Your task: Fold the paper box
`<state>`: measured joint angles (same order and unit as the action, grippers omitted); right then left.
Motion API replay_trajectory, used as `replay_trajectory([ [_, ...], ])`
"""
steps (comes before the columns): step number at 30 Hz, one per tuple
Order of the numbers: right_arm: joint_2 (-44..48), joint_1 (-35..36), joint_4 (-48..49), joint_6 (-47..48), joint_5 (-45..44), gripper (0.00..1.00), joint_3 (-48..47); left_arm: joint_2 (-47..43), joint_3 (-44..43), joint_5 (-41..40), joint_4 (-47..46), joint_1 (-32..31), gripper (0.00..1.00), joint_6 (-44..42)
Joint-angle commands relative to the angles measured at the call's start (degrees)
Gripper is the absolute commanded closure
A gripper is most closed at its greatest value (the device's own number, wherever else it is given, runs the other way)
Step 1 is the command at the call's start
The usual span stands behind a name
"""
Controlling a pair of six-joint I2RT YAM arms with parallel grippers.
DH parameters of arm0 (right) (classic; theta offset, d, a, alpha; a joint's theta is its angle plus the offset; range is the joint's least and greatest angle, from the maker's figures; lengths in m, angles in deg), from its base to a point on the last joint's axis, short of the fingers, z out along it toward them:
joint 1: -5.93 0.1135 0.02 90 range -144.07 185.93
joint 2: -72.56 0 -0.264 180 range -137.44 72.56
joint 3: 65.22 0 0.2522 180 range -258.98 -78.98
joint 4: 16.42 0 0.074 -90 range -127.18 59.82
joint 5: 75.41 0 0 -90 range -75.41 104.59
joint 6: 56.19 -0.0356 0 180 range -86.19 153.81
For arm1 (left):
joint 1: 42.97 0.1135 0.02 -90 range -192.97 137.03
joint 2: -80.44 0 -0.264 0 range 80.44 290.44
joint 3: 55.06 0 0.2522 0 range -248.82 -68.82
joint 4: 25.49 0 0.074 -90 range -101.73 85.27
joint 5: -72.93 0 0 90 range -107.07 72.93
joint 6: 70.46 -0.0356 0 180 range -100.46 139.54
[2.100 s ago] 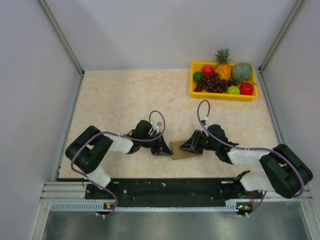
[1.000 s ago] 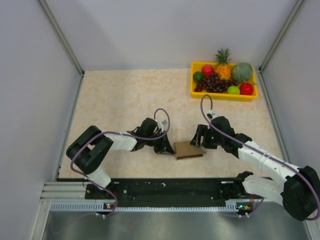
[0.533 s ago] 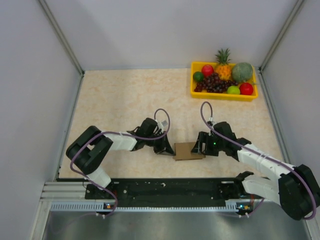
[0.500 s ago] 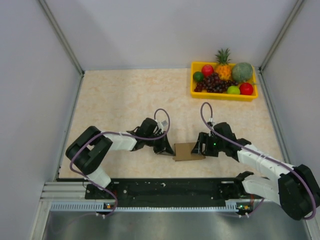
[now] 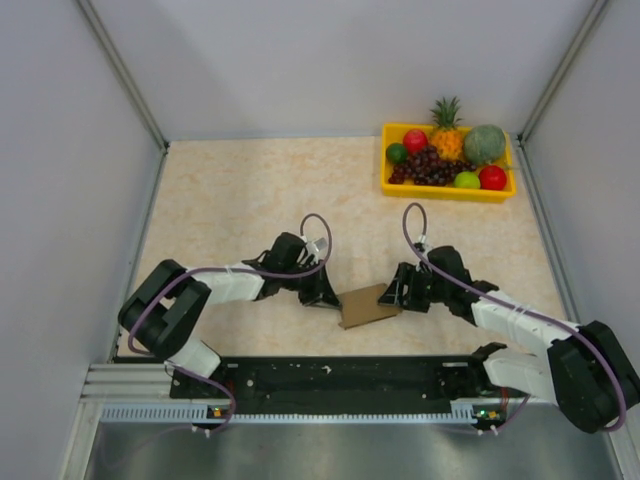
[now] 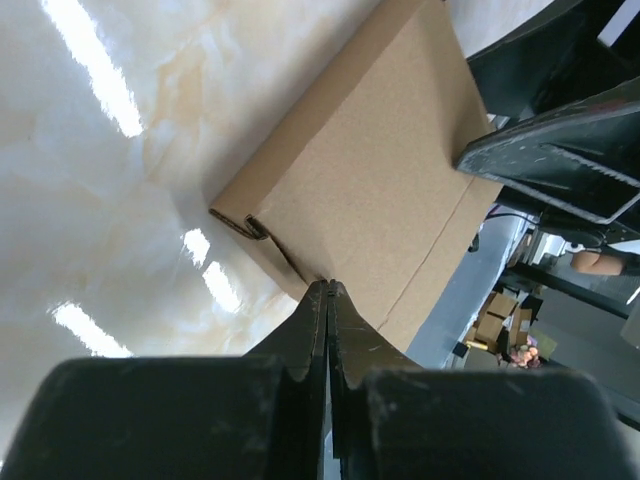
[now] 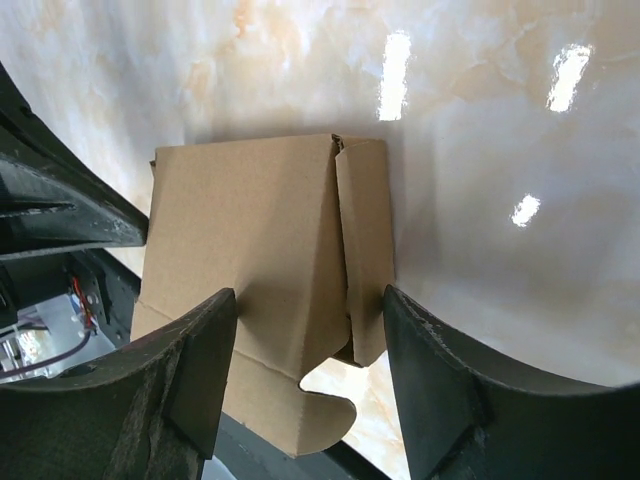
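Observation:
The paper box (image 5: 366, 306) is a flattened brown cardboard piece lying askew on the table between my arms. In the left wrist view the paper box (image 6: 380, 170) fills the upper right. My left gripper (image 5: 326, 296) is shut, and its tips (image 6: 328, 287) rest against the box's near edge with nothing seen between them. My right gripper (image 5: 399, 291) is open at the box's right end. In the right wrist view the gripper (image 7: 310, 298) straddles a folded side flap (image 7: 365, 240). One finger (image 7: 200, 370) lies over the main panel and the other finger (image 7: 430, 380) sits beside the flap.
A yellow tray (image 5: 446, 192) of fruit stands at the back right. The metal rail (image 5: 330, 380) with both arm bases runs along the near edge, close in front of the box. White walls enclose the table on three sides.
The box has slid a little left and turned, so its left end now lies nearer the rail. My left gripper drew back to the left. The right gripper followed, and its jaws narrowed slightly.

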<state>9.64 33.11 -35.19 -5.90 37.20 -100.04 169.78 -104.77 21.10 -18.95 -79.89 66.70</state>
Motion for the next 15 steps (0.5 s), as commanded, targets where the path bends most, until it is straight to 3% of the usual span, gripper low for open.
replay_trajectory([
  [1, -0.10, -0.55, 4.05, -1.69, 1.12, 0.40, -0.39, -4.25, 0.79, -0.11, 5.37, -0.16, 1.00, -2.15],
  [5, -0.19, -0.55, 4.58, -2.48, 1.82, 0.40, -0.04, -9.09, 4.20, -2.49, 6.79, -0.25, 0.97, 0.11],
  [9, -0.19, -0.55, 6.69, -3.10, 2.35, 0.40, 0.49, -11.29, 8.34, -1.53, -0.75, -0.78, 0.88, 4.52],
  [15, -0.80, -0.55, 7.65, -3.10, 2.79, 0.40, 1.02, -8.05, 8.52, -0.64, -5.70, -2.45, 1.00, 7.07],
])
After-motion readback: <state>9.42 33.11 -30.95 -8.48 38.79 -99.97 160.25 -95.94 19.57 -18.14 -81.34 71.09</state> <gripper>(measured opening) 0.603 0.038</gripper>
